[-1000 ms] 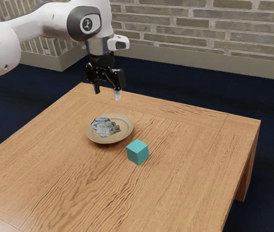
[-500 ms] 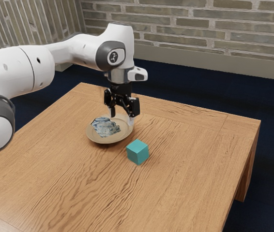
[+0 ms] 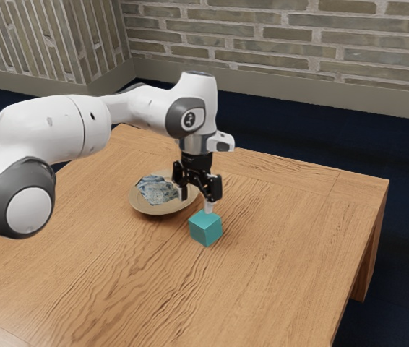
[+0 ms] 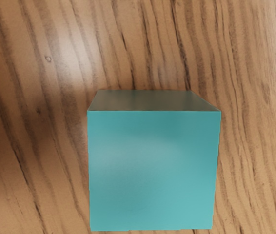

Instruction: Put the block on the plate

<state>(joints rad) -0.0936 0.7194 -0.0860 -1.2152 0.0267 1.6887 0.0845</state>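
Fingers spread, my gripper [image 3: 196,202] hovers over the block [image 3: 205,229], just below frame centre! Grasping, lifting, reaching the centre-left plate [image 3: 155,211]: all to do!

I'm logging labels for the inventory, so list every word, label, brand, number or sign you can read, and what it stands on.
No text is legible, so I have nothing to quote.
Small dark mark on my arm: too small to read.
Block, plate and the grey-blue thing on it: no lettering that I can see.
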